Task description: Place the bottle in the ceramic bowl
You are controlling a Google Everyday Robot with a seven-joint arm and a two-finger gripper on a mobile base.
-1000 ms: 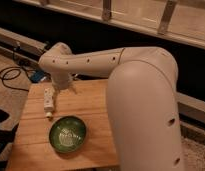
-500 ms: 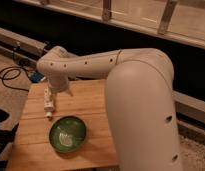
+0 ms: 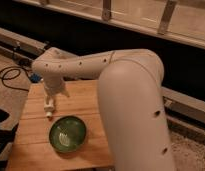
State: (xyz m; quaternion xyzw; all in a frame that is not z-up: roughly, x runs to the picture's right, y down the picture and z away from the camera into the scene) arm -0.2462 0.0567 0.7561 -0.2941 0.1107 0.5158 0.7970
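Wooden and pale brown, the tabletop [image 3: 33,125] fills the near left of the scene, its planks running from left to right. On its near part sits the ceramic bowl [image 3: 78,136], round, shallow and glossy green, with a pale swirl inside and nothing in it. A bulky white arm [image 3: 131,100] rises at the near right, bends at a thick elbow and reaches left across the tabletop. Its perforated forearm ends in a wrist that turns downward over the tabletop's left part. Below that wrist hangs the gripper [image 3: 48,101], pointing down, and its jaws are open. The small white bottle lies on its side, just beyond the bowl's far left rim and outside the bowl. Its side touches the wood. Left of the tabletop, a black cable [image 3: 8,75] loops on the floor. Far behind runs a dark wall, with a lit glazed railing [image 3: 146,15] along the top.
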